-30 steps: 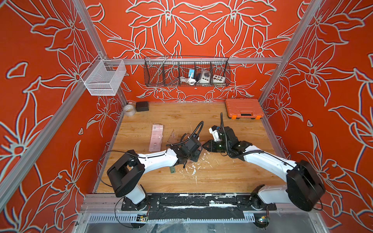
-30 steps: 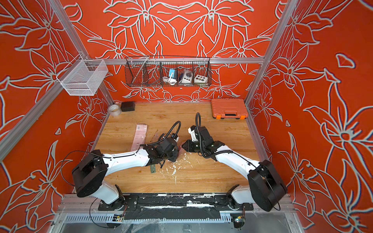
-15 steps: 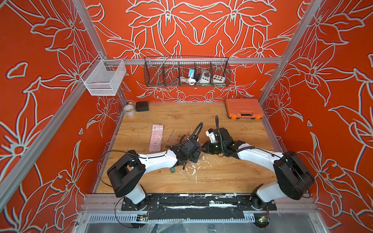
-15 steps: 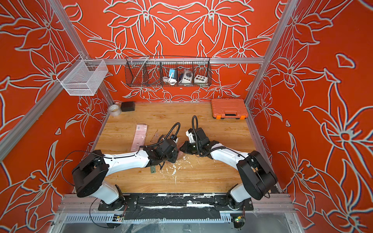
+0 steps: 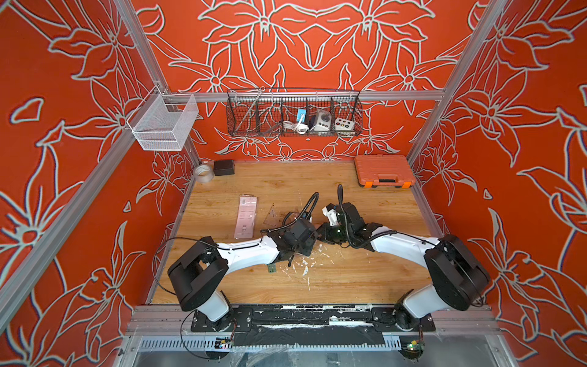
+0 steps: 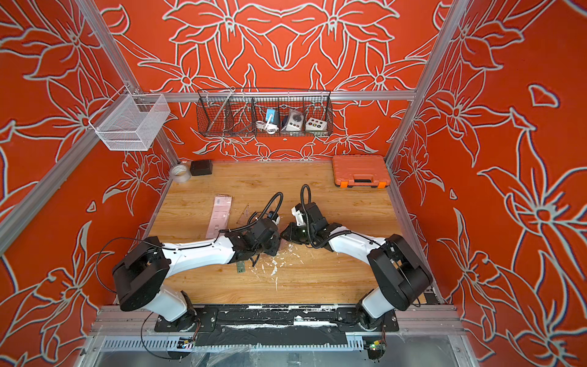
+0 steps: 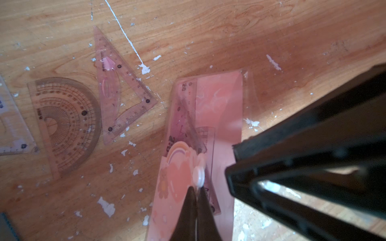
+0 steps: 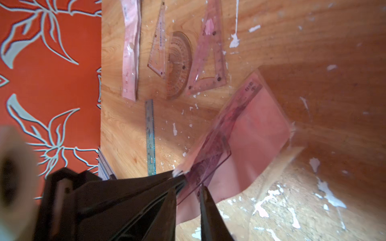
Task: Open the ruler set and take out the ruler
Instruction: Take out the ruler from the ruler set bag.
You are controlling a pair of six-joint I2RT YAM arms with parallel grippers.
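Left first: left gripper [image 7: 195, 200] pressed shut, fingers flat together, pinching the printed flap of the ruler set [image 7: 221, 104] just under the white snap [image 7: 199, 175]. Could lose that thin glossy plastic under a sideways tug, and would then drop the whole pouch onto the table [image 7: 271, 31], near the loose protractor [image 7: 62, 125] and set square [image 7: 125, 123]. Could also, if biting too deep, clamp flap and ruler [image 7: 188, 94] together, locking in the very piece meant to slide free. Further right: right gripper [image 8: 193, 183] set at the same end of the pouch, tips a little apart with the ruler's corner between them; cannot tell whether truly clamped or merely straddling. Likely to catch the clear film along with the ruler, dragging pouch and all instead of emptying it. Likely too to jam the ruler askew against the pouch's side if pulled off its long axis. Worth minding the two grippers' closeness, nearly touching in both top views. As for looks: a translucent pink sleeve, raised at the gripped end between the two grippers, sloping down toward the wood, slack and curling along one side. Inside, a clear pink-tinted ruler with a dark printed scale, lying along one long edge, overlapped by another flat piece, hard to name.
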